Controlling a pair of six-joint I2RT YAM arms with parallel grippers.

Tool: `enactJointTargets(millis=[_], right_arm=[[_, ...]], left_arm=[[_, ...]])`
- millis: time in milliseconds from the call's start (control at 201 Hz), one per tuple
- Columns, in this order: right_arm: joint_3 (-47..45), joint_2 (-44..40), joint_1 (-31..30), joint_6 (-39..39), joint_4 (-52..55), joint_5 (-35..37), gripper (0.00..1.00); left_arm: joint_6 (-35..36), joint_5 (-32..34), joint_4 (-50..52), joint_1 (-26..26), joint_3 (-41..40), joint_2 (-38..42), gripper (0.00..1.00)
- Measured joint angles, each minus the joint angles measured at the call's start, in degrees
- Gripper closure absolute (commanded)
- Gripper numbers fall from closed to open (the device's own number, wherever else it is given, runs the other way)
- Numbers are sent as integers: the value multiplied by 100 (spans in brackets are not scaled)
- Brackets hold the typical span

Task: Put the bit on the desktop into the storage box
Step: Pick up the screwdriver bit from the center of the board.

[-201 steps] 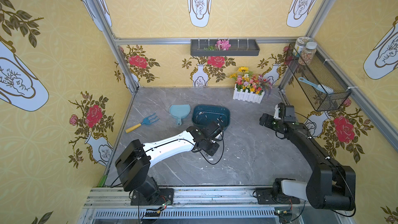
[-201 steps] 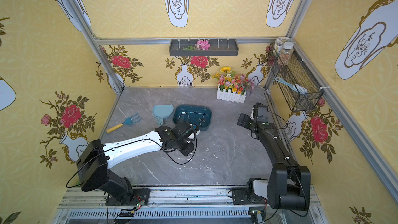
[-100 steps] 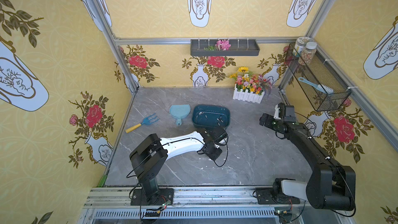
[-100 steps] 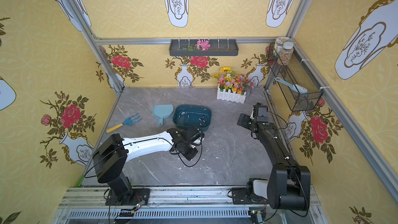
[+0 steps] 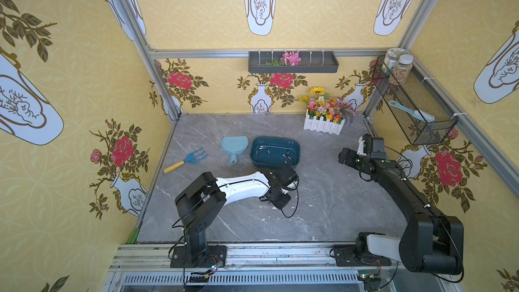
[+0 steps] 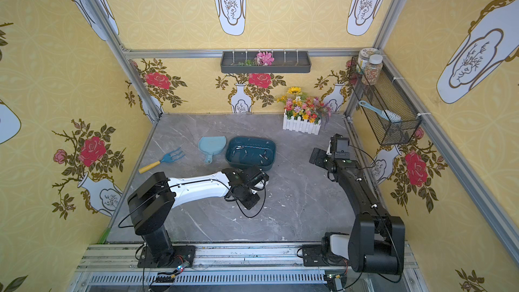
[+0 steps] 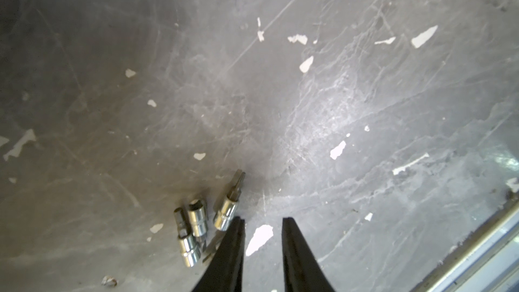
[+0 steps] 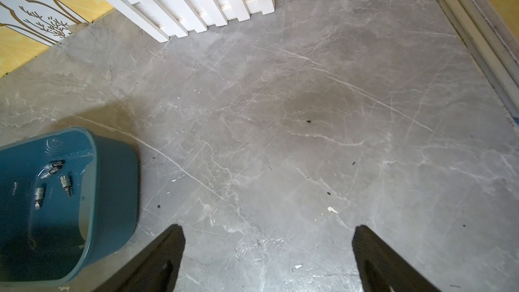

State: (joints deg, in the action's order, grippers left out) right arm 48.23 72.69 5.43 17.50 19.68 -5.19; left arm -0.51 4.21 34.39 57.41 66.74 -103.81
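Grey marble-look desktop (image 7: 309,94) is seen beneath the left gripper (image 7: 262,220), whose jaws are parted by a narrow gap with nothing clasped between them. Silver bits (image 7: 196,219) are laid on the desktop in a small cluster; the nearest bit (image 7: 227,209) is found just beside one fingertip (image 7: 237,227), outside the gap. The right gripper (image 8: 269,231) is spread wide and empty, near the storage box (image 8: 112,186), where more bits (image 8: 66,183) are lodged.

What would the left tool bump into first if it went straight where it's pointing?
Probably the desktop: the left tool points down at it, with the nearest bit just beside.
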Motion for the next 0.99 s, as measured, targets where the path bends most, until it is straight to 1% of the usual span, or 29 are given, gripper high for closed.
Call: enactJointTargets(millis=[533,901,991], right_arm=[[0,0,17,0,0,-2,3],[0,0,28,0,0,-4,3],[0,0,33,0,0,-2,3]], left_arm=[[28,315,-35,-7,22,-164,69],[70,369,-26,-17,66,-313,70],[72,369,-26,-17,66,-339,71]])
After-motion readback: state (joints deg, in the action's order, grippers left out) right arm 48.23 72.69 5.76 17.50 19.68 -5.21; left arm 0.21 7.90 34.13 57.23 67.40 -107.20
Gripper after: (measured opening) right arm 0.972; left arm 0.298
